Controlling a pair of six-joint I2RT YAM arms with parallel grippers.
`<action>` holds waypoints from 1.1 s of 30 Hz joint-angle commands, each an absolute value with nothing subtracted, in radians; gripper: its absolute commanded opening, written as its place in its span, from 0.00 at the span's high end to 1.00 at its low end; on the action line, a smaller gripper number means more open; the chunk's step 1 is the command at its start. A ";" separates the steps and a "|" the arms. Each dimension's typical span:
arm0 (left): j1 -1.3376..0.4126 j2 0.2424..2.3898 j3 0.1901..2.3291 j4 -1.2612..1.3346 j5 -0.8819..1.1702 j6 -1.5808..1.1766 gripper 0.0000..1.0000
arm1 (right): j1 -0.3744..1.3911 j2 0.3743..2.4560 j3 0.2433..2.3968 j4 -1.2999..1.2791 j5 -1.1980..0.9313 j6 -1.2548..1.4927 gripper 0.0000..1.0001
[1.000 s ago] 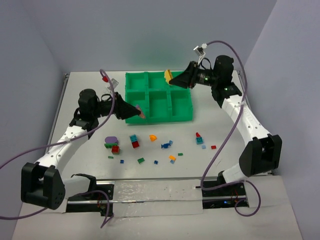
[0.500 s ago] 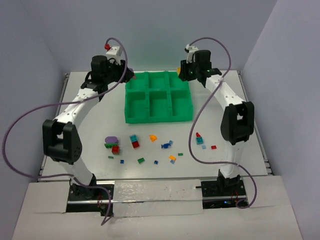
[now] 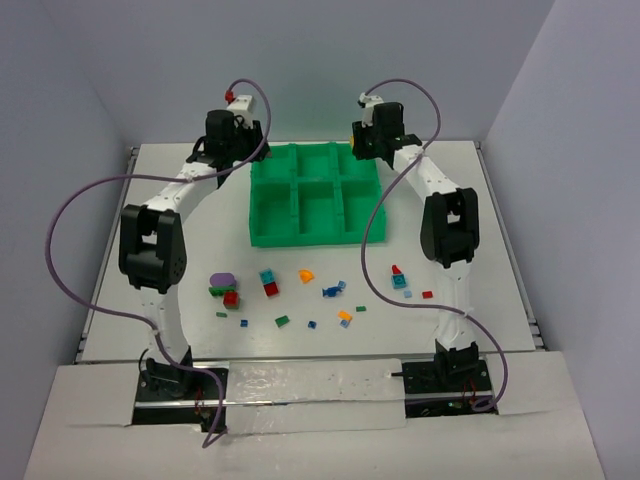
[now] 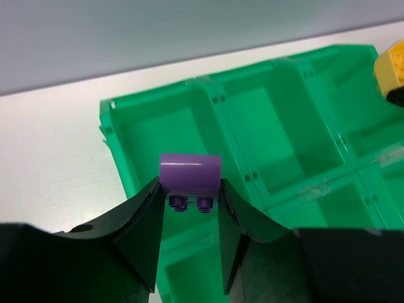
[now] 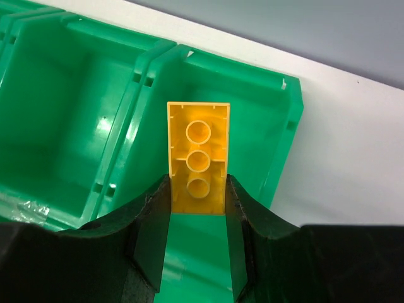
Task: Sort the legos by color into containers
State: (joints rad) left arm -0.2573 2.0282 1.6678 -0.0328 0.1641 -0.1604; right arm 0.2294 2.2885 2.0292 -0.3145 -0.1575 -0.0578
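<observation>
Most legos (image 3: 270, 289) lie scattered on the table (image 3: 180, 230), on the near side of the green tray (image 3: 315, 240) and apart from it. All six compartments look bare, so the sorting seems barely begun. The left gripper (image 4: 189, 197) is clamped on a purple brick (image 4: 189, 172) above the tray's far left corner. The right gripper (image 5: 197, 197) is clamped on a yellow brick (image 5: 197, 142) above the far right compartment. Neither brick is dropped yet.

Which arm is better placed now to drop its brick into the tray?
Probably right: the right gripper holds the yellow brick over a corner compartment of the tray. The left gripper, with the purple brick, looks nearer its rim.
</observation>
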 commanded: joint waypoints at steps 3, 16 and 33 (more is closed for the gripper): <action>-0.259 2.089 1.758 0.014 0.130 -0.144 0.91 | 0.242 2.328 2.106 -0.279 -0.120 -0.055 1.00; -0.262 2.194 1.859 0.003 0.124 -0.126 0.67 | 0.245 2.361 2.151 -0.275 -0.117 -0.057 0.53; -0.227 1.969 1.814 -0.147 0.279 -0.114 0.25 | 0.245 2.163 2.109 -0.299 -0.234 -0.009 0.14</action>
State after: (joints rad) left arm -0.2554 2.1737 1.8652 -0.1158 0.1723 -0.1322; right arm 0.2379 2.3336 2.1017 -0.3146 -0.1616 -0.0276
